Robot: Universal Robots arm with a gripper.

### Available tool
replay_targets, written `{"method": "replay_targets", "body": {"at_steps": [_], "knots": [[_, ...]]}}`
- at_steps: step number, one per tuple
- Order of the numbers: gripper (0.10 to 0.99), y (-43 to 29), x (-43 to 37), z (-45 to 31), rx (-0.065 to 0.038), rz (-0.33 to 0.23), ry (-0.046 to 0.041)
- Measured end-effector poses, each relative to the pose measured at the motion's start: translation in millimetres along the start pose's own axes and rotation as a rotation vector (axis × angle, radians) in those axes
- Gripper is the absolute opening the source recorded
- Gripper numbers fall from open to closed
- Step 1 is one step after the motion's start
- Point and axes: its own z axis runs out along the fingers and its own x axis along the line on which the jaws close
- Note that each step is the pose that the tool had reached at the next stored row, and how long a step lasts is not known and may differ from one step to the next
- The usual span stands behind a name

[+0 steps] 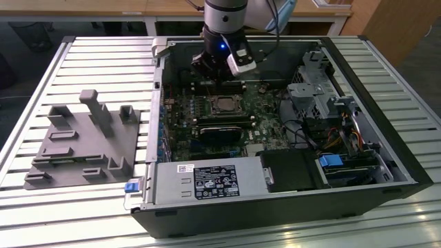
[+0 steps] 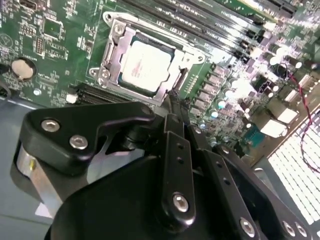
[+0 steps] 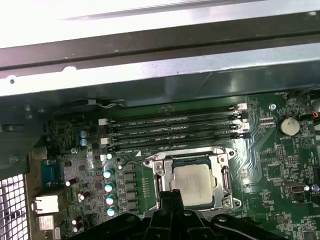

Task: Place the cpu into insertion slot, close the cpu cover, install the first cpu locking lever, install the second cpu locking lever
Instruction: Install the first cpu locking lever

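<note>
The cpu (image 2: 145, 65) (image 3: 192, 182), a pale metal square, lies flat in the insertion slot (image 1: 213, 103) on the green board. The silver cpu cover (image 2: 111, 56) (image 3: 220, 181) is folded down over it, framing the chip through its window. A thin wire lever (image 3: 185, 151) runs along the socket edge beside the memory slots. My gripper (image 2: 172, 102) (image 3: 169, 196) (image 1: 218, 82) hangs just off one edge of the socket. Its black fingers are pressed together, with nothing visible between them.
Long black memory slots (image 3: 175, 130) lie just beyond the socket. A black heatsink block (image 1: 220, 135) and a power supply (image 1: 206, 181) sit in the case, whose metal walls (image 3: 160, 65) ring the board. A grey fixture (image 1: 82, 139) stands at the exterior view's left.
</note>
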Motion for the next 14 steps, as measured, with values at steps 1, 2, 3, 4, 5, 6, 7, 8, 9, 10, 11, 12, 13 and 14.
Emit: {"method": "replay_targets", "body": {"at_steps": [1,2,3,4,5,6,7,8,9,10,11,12,13,14], "knots": [[0.122,0.0,0.0,0.1,-0.001,-0.008,-0.0008],[0.122,0.1,0.0,0.2,-0.002,-0.021,-0.0008],[0.122,0.0,0.0,0.2,-0.002,-0.038,-0.0003],[0.122,0.0,0.0,0.3,-0.002,-0.055,0.0004],[0.122,-0.1,0.0,0.3,-0.002,-0.071,0.0011],[0.122,-0.1,0.0,0.4,-0.002,-0.085,0.0013],[0.122,-0.1,0.0,0.4,-0.002,-0.094,0.0005],[0.122,-0.2,0.0,0.5,-0.002,-0.098,-0.0011],[0.122,-0.2,0.0,0.5,-0.002,-0.1,-0.0027],[0.122,-0.2,0.2,0.5,-0.003,-0.1,-0.004],[0.122,-0.3,0.5,0.5,-0.003,-0.101,-0.0049],[0.122,-0.4,1.2,0.5,-0.003,-0.101,-0.0059],[0.122,-0.6,2.3,0.5,-0.003,-0.102,-0.007],[0.122,-0.7,3.4,0.5,-0.003,-0.104,-0.008]]}}
